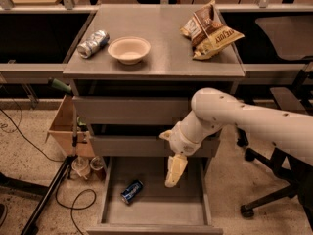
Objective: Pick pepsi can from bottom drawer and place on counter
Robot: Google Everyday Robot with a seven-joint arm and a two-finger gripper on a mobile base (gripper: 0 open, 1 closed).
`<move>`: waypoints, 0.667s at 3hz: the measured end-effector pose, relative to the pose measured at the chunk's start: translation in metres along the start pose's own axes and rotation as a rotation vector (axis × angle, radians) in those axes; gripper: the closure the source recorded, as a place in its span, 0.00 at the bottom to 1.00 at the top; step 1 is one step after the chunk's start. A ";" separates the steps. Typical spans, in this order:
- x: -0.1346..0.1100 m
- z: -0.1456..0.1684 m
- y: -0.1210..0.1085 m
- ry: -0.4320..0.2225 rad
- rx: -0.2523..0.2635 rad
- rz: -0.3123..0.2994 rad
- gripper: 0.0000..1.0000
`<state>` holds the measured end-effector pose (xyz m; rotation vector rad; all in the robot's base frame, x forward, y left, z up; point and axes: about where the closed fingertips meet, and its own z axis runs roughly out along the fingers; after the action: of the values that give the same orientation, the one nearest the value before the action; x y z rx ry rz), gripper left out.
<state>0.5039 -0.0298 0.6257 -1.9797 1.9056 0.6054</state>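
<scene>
End effector (174, 172) hangs over bottom drawer (164, 212), apart from pepsi can (132, 191).

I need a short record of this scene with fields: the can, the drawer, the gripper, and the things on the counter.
pepsi can: lying on its side, on the left part of the drawer floor
bottom drawer: pulled open
gripper: pointing down over the open drawer, right of the can, apart from it
counter: holds a silver can, a bowl, a snack bag
</scene>
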 end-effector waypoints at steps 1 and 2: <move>0.014 0.082 -0.005 0.076 -0.021 -0.007 0.00; 0.014 0.082 -0.005 0.076 -0.021 -0.007 0.00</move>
<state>0.5025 0.0004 0.5474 -2.0494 1.9430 0.5571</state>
